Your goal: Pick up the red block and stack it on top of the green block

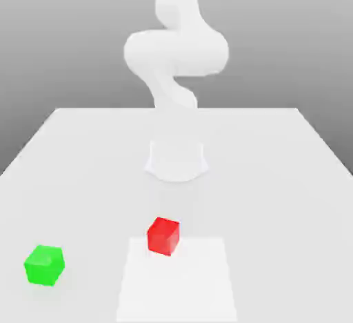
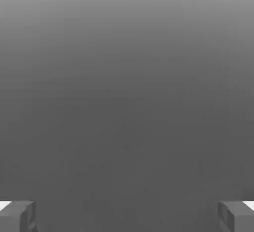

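On worktop [image 1: 276,163], red block [image 1: 163,236] sits near centre, green block [image 1: 45,265] well apart twd exterior view's left. Fingers [image 2: 17,216] spread wide, holding nothing. Arm [image 1: 176,52] upright behind.

You've got a red block [image 1: 163,236], green block [image 1: 45,265], white arm [image 1: 176,52], pale grey table [image 1: 276,177], all plain.

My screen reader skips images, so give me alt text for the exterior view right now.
A red block sits on a white table, apart from a green block lying nearer the camera toward the exterior view's left. Behind them rises the white robot arm on its round base; neither block is touched.
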`<state>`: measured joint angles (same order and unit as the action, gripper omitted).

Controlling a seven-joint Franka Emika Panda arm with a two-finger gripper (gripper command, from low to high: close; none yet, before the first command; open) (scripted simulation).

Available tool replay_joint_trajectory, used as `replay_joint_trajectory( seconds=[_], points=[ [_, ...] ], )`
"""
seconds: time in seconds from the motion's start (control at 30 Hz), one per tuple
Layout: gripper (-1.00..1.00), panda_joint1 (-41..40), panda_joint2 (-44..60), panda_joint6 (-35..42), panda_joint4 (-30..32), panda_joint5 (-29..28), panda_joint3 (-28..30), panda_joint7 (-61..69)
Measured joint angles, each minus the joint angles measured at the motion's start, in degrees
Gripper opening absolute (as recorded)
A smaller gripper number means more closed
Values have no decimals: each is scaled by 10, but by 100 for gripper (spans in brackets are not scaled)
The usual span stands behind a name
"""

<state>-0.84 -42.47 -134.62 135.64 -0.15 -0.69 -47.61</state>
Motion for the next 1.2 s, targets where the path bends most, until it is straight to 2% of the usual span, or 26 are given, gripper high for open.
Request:
replay_joint_trajectory(
  seconds=[0.53, 0.63, 0.77, 0.8, 1.03, 1.2],
  points=[
    [0, -59, 291, -236, 303, 7, -25, -134],
    [0, -65, 405, -324, 324, 0, -20, -156],
    [0, -56, 499, -402, 317, -19, -6, -172],
    [-100, -52, 516, -417, 315, -20, -2, -173],
    [-100, -52, 519, -420, 315, -23, -1, -175],
    [-100, -59, 430, -344, 327, -5, -14, -163]
  ],
)
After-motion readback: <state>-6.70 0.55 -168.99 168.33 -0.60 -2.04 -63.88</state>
